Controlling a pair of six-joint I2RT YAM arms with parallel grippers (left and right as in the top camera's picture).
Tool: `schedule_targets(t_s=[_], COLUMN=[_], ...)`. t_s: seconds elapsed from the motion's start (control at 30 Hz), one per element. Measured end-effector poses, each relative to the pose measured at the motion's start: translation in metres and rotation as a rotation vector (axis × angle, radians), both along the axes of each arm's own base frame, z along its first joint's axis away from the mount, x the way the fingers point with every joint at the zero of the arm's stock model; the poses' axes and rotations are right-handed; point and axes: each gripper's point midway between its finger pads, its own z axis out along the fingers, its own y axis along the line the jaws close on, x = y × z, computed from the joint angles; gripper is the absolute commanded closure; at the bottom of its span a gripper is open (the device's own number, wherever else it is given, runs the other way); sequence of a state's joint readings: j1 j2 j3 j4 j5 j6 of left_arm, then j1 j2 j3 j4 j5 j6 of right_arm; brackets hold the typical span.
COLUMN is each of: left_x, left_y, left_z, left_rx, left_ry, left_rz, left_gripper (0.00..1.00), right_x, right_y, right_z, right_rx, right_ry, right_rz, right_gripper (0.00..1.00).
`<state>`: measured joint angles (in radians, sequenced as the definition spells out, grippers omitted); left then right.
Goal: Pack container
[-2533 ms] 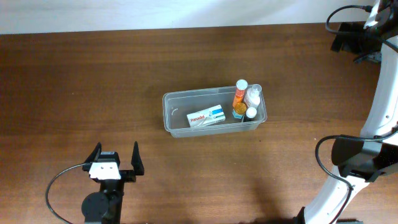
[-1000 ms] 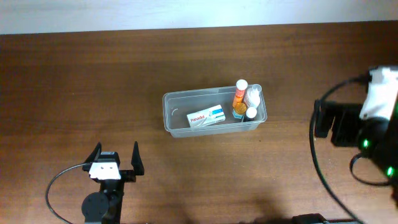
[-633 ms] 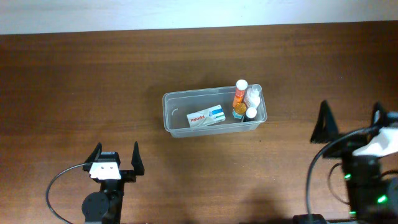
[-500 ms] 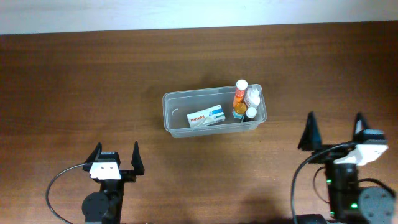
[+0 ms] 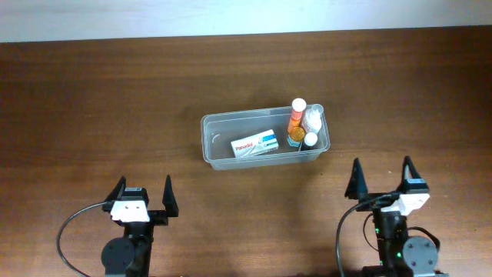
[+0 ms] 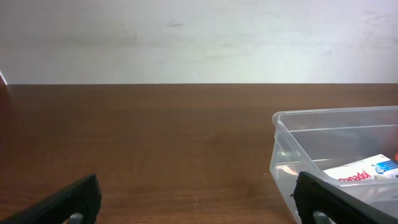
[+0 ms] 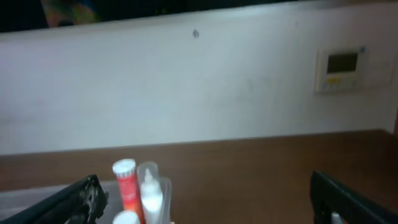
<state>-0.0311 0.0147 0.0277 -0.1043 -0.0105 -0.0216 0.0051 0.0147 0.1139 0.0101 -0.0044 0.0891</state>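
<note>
Container [image 5: 206, 143] sits mid-table w/ a med box [image 5: 255, 144] and bottles [image 5: 301, 121] inside; looks light, thin clear plastic, prob flexy and slick, so I'd pinch the rim at a short end. Left gripper [image 5: 144, 186] and right gripper [image 5: 381, 171] both spread wide, empty, well apart from it. Dark wood table [image 5: 92, 100], plain white wall [image 6: 186, 37] behind

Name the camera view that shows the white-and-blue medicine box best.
Overhead: the white-and-blue Panadol box lies fully visible in the clear plastic container. Left wrist catches only part through the wall; right wrist shows none of it.
</note>
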Motion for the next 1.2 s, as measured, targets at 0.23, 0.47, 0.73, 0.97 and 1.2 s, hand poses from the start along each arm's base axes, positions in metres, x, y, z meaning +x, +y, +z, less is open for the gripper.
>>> schedule_targets(t_s=[0.23,0.47,0.73,0.97,1.2], left_x=[0.000,0.000,0.000,0.000,0.000], left_y=[0.000,0.000,0.000,0.000,0.000], left_z=[0.000,0.000,0.000,0.000,0.000], left_rx=[0.000,0.000,0.000,0.000,0.000], left_ry=[0.000,0.000,0.000,0.000,0.000], left_rz=[0.000,0.000,0.000,0.000,0.000], left_gripper=[0.01,0.00,0.00,0.01,0.01], right_x=[0.007,0.008,0.008,0.008,0.008], right_y=[0.002,0.002,0.002,0.002,0.002], right_z=[-0.034,-0.065,-0.070,-0.070,-0.070], right_rx=[-0.001,-0.001,-0.001,-0.001,-0.001], right_ry=[0.068,0.167,0.185,0.185,0.185], right_rz=[0.009,0.013,0.012,0.012,0.012], right_gripper=[0.02,0.02,0.02,0.02,0.02])
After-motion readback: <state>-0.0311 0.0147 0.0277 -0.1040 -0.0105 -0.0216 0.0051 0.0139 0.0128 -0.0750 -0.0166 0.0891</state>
